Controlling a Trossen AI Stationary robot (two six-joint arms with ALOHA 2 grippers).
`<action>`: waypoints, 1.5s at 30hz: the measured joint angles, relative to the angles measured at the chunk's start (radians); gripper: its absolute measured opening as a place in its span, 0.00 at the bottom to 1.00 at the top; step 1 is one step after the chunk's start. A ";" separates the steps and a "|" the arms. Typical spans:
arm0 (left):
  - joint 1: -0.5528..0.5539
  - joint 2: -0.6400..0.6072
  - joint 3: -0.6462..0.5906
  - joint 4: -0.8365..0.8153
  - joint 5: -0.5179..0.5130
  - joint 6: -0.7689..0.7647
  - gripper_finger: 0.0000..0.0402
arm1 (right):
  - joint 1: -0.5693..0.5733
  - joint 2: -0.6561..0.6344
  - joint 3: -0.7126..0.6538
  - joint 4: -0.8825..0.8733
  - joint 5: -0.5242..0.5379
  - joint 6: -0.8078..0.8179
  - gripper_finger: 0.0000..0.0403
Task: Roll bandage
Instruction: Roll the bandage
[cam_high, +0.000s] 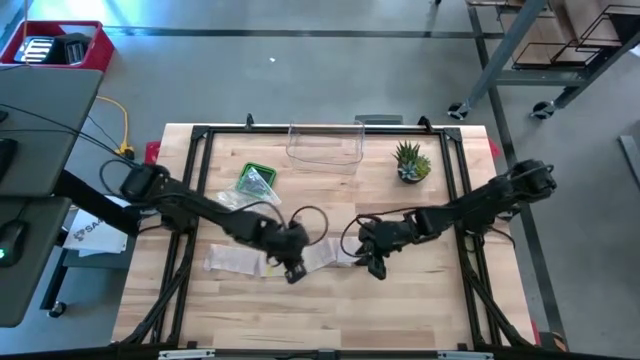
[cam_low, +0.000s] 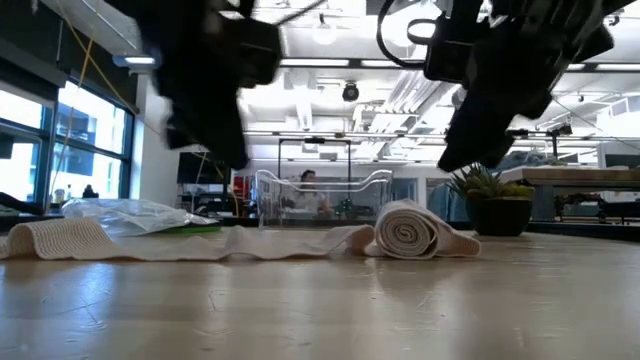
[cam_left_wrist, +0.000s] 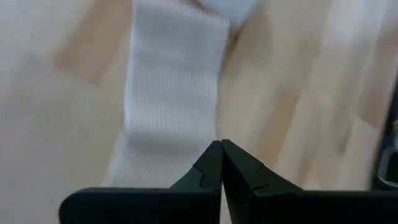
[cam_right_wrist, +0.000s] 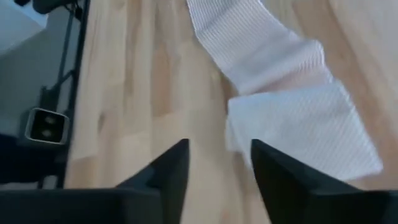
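A white woven bandage lies stretched flat along the near middle of the table. Its right end is wound into a roll that rests on its side on the wood, and the loose strip runs off to the left. My left gripper is shut and hangs just above the strip, clear of it. My right gripper is open, with nothing between its fingers. It hovers at the near side of the roll, above the table.
A clear plastic box stands at the far middle and a small potted plant at the far right. A green packet with crumpled clear wrapping lies left of centre. Black frame rails run along the table's sides.
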 joint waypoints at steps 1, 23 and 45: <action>-0.016 -0.010 -0.011 -0.002 -0.002 -0.022 0.00 | -0.012 0.007 0.000 0.013 -0.001 -0.021 0.46; 0.221 -0.029 -0.027 0.109 0.004 0.616 0.00 | -0.216 0.024 0.259 -0.428 0.030 -0.242 0.62; 0.242 0.067 -0.018 0.258 -0.007 0.488 0.28 | -0.080 0.058 0.278 -0.476 0.064 -0.135 0.62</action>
